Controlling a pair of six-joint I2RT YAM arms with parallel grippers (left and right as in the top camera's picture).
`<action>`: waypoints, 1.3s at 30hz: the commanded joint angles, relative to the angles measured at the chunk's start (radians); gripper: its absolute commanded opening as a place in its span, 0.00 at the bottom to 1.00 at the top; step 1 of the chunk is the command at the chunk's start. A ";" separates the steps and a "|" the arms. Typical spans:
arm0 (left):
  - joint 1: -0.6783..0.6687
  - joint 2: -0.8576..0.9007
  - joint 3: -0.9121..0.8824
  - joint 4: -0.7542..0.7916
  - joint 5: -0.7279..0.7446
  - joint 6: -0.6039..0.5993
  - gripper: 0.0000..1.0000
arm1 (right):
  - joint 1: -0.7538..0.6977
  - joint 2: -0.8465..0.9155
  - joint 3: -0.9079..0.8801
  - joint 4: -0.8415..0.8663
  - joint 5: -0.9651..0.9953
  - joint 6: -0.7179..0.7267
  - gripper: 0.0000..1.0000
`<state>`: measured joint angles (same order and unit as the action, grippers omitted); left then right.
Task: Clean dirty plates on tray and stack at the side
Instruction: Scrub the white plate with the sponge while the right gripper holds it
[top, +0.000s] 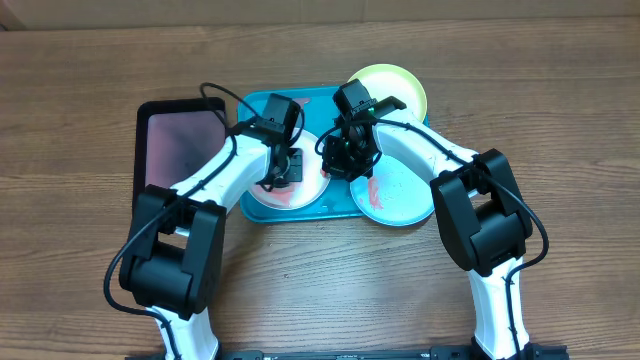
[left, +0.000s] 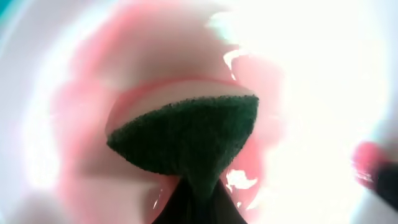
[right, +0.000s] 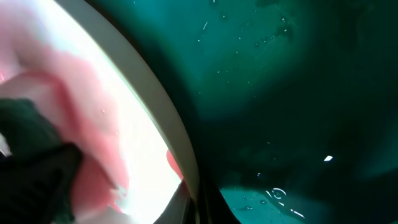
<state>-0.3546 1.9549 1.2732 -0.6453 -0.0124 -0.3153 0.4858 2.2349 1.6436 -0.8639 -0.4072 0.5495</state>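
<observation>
The left pincer (top: 285, 168) pinches a dark green sponge (left: 186, 134) and presses it onto the white plate (top: 288, 198), which lies in the left half of the tray (top: 312, 100). The right pincer (top: 350, 158) sits at that plate's rim near the tray's middle; I cannot tell whether it is spread or pressed together. To scrub well, steady the rim and sweep the sponge flat through the reddish smears, lightly enough that the plate does not skid. The plate lies flat, face up; being round, it has no long axis. The tray's long axis runs side to side across the worktop.
</observation>
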 joint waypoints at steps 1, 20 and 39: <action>-0.032 0.015 0.005 0.029 0.109 0.065 0.04 | -0.004 0.010 -0.007 -0.010 0.013 0.001 0.04; -0.032 0.015 0.005 -0.007 -0.261 -0.121 0.04 | -0.004 0.010 -0.007 -0.005 0.014 0.001 0.04; -0.031 0.015 0.005 0.193 -0.074 -0.057 0.04 | -0.004 0.010 -0.007 -0.014 0.013 0.001 0.04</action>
<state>-0.3813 1.9560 1.2739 -0.4618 0.1299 -0.2569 0.4843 2.2349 1.6436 -0.8738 -0.4114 0.5495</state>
